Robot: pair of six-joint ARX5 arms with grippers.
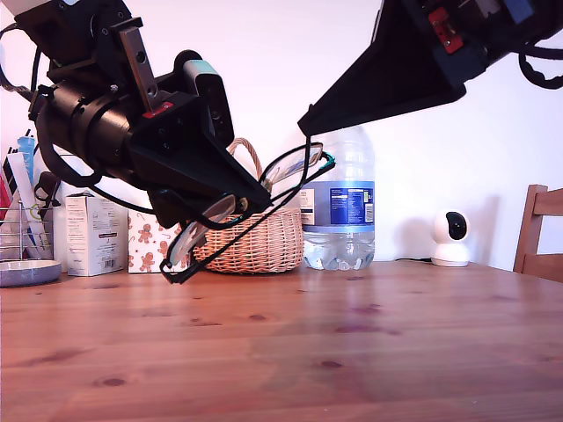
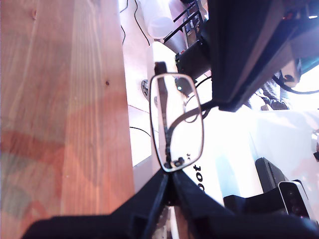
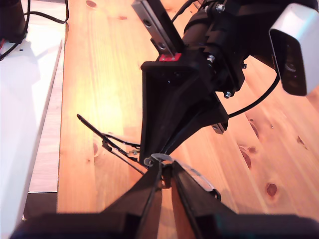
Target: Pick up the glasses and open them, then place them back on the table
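Note:
The glasses point(image 1: 290, 176) hang in the air above the table point(image 1: 352, 352), tilted, with one lens high and the other point(image 1: 189, 237) lower toward the exterior view's left. My first gripper point(image 1: 264, 198), on the arm at the exterior view's left, is shut on the frame near the upper lens point(image 2: 177, 124); its jaws point(image 2: 169, 179) pinch the rim. My second gripper point(image 1: 310, 130) reaches down from the exterior view's upper right. It point(image 3: 163, 172) is shut on the end of one temple arm.
Behind the glasses stand a wicker basket point(image 1: 255, 242) and a large water bottle point(image 1: 343, 202). A white camera point(image 1: 450, 237) and a wooden chair point(image 1: 541, 229) are at the exterior view's right. Boxes point(image 1: 92, 233) and a wire rack point(image 1: 22, 220) are at its left.

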